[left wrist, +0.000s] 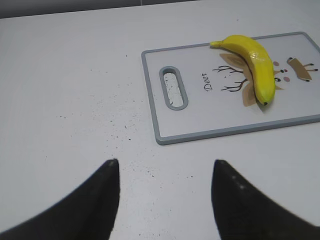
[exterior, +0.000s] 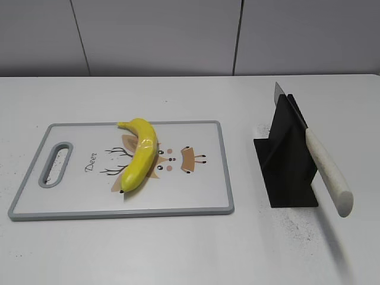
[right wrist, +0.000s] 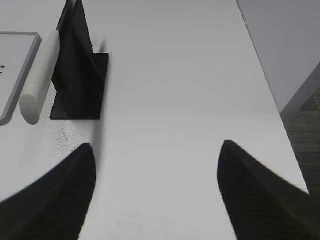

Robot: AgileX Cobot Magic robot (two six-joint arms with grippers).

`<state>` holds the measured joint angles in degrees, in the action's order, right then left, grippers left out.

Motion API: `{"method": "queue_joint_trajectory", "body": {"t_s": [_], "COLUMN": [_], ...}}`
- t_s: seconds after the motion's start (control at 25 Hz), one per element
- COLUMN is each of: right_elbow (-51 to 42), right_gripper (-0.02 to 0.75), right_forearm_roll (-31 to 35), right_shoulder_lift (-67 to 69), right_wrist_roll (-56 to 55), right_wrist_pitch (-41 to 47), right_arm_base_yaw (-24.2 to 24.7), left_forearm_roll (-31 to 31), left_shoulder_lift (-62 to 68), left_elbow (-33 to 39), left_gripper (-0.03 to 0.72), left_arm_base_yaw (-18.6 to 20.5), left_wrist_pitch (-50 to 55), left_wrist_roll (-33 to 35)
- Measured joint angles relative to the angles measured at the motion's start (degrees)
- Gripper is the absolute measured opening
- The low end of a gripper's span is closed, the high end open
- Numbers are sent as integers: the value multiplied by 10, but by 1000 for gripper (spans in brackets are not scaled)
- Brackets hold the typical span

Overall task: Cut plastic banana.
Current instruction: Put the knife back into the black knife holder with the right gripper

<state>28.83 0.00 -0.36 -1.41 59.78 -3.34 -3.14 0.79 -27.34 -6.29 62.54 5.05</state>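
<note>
The plastic banana (exterior: 140, 152) is glossy yellow and lies on the white cutting board (exterior: 71, 202), near its middle; it also shows in the left wrist view (left wrist: 254, 61). A knife with a white handle (exterior: 328, 172) rests slanted in a black stand (exterior: 286, 160), right of the board; the right wrist view shows the handle (right wrist: 41, 77) too. My left gripper (left wrist: 165, 162) is open and empty above bare table, short of the board's handle end. My right gripper (right wrist: 157, 145) is open and empty, to the right of the stand. Neither gripper shows in the exterior view.
The cutting board (left wrist: 165, 135) has a grey rim and a slot handle (left wrist: 173, 87) at its left end. The black stand (right wrist: 80, 80) sits close to the board's right edge. The table's right edge (right wrist: 270, 90) drops off to the floor.
</note>
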Motion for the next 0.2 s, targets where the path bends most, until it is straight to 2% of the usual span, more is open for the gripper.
{"method": "queue_joint_trajectory", "body": {"t_s": [0.2], "right_elbow": [0], "right_gripper": [574], "right_forearm_roll": [0], "right_shoulder_lift": [0], "right_wrist_roll": [0], "right_wrist_pitch": [0], "right_arm_base_yaw": [0], "left_forearm_roll": [0], "left_shoulder_lift": [0], "left_elbow": [0], "left_gripper": [557], "left_arm_base_yaw": [0], "left_wrist_pitch": [0], "left_wrist_roll": [0]}}
